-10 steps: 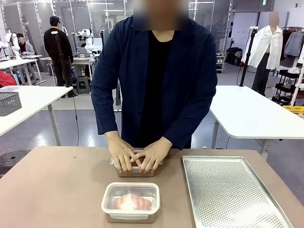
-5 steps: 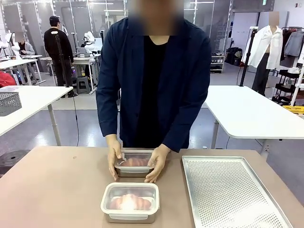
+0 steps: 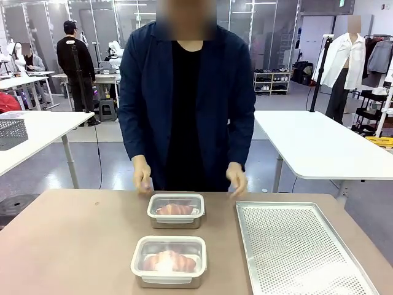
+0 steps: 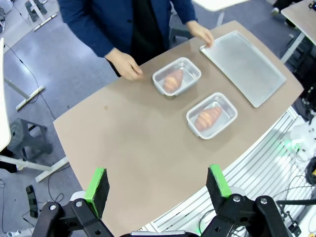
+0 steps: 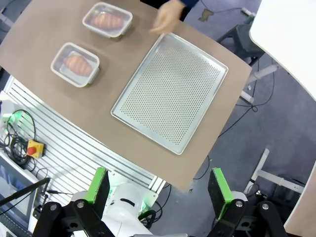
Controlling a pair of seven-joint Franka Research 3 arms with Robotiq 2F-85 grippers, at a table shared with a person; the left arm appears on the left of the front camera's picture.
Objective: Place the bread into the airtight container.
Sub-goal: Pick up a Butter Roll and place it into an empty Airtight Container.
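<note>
Crosswise — bread (image 3: 175, 209) in container (image 3: 175, 211)

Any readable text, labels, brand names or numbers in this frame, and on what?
None readable.
The two lidded containers, each with bread inside, carry no visible print.
The perforated tray is unmarked.
The tabletop bears no label.
Background items are too small to show any text.

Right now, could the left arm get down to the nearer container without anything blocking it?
Probably yes. The left hand hangs open high above the table, the nearer container sits lidded with bare tabletop around it, and the person's hands are back at the far edge.
</note>
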